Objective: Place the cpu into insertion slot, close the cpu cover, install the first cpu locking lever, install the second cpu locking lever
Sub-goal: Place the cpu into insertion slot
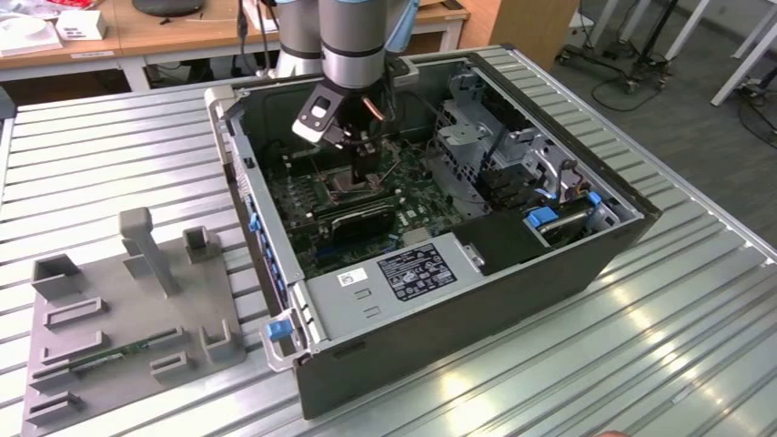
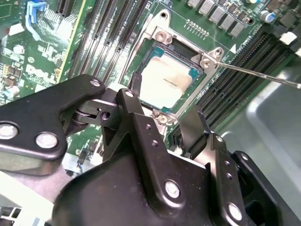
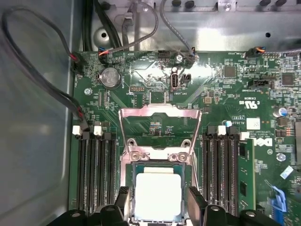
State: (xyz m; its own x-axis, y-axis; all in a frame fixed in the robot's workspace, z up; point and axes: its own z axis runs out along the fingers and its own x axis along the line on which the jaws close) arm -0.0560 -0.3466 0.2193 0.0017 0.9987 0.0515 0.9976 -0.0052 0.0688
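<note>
The cpu (image 3: 157, 195) (image 2: 162, 80), a flat silver square, lies flat inside the black-rimmed insertion slot (image 3: 141, 165) on the green board. My gripper (image 3: 158, 202) (image 2: 164, 101) (image 1: 360, 177) hangs just above it, open. Its black fingers (image 3: 122, 200) stand on either side of the chip, with a small gap on each side. The cpu cover (image 3: 160, 112), a silver frame with a big window, is swung back and lies open beyond the slot. A thin metal locking lever (image 2: 263, 76) sticks out free beside the socket.
Long black memory slots (image 3: 96, 169) (image 3: 225, 165) flank the socket. Cables (image 3: 42, 75) hang along the case wall. The open computer case (image 1: 583, 264) stands on a ribbed metal table, with a drive cage (image 1: 498, 146) close by. A grey fixture tray (image 1: 122, 328) lies at the exterior view's left.
</note>
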